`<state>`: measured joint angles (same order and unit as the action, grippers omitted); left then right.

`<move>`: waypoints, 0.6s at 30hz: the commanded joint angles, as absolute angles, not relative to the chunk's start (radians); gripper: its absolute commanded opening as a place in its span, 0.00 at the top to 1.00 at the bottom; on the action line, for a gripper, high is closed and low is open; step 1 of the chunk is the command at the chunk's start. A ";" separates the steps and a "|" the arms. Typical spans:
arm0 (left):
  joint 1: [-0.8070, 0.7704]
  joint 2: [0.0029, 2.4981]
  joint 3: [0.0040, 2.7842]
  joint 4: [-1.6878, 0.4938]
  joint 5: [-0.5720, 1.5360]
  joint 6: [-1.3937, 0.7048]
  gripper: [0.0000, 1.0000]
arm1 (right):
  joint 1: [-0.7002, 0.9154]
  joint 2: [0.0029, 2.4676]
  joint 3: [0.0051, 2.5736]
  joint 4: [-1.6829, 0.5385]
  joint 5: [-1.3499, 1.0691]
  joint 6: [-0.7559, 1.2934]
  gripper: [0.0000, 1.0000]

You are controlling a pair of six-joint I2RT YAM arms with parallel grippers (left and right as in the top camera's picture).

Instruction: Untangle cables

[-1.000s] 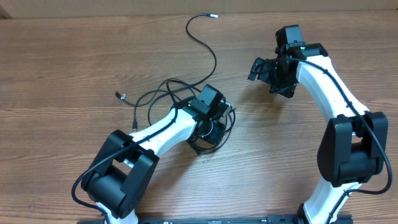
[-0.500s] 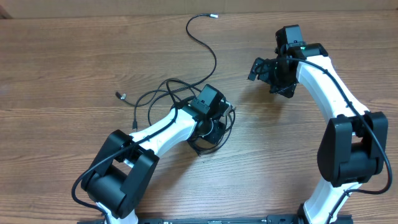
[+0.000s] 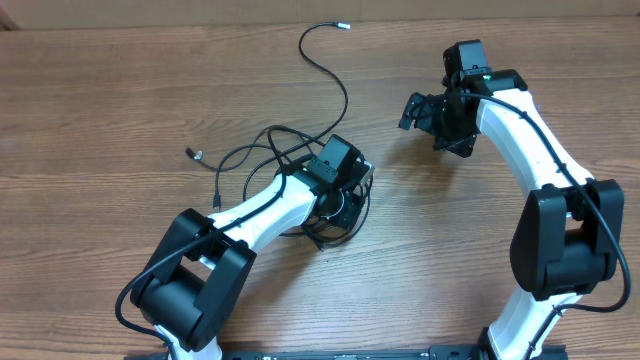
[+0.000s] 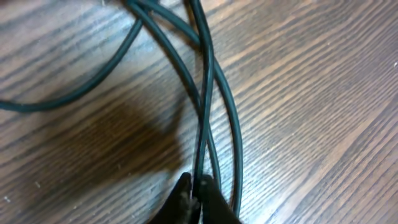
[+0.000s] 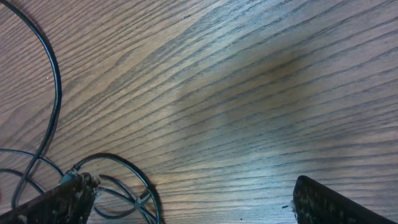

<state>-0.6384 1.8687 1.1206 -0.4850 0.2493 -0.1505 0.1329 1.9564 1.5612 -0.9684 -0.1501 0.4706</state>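
Cables (image 3: 268, 148) lie in a loose black tangle near the middle of the wooden tabletop (image 3: 120, 100). One long strand curves away to a silvery plug (image 3: 343, 27) near the far edge, and a shorter one ends in a small plug (image 3: 193, 153) on my left arm's side. My left gripper (image 4: 199, 194) sits on the tangle's right part, jaws pinched tight on a single strand among several crossing ones. My right gripper (image 5: 189, 202) hangs well apart from the tangle, jaws wide, holding nothing.
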 commanded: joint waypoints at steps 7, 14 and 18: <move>-0.642 1.886 1.114 -0.405 0.153 -0.189 0.42 | 0.135 1.953 1.559 -0.966 -0.150 0.471 0.00; -0.642 1.909 1.114 -0.377 0.153 -0.188 0.38 | 0.135 1.953 1.559 -0.966 -0.150 0.471 0.00; -0.642 1.909 1.114 -0.368 0.153 -0.188 0.56 | 0.135 1.953 1.559 -0.966 -0.150 0.471 0.00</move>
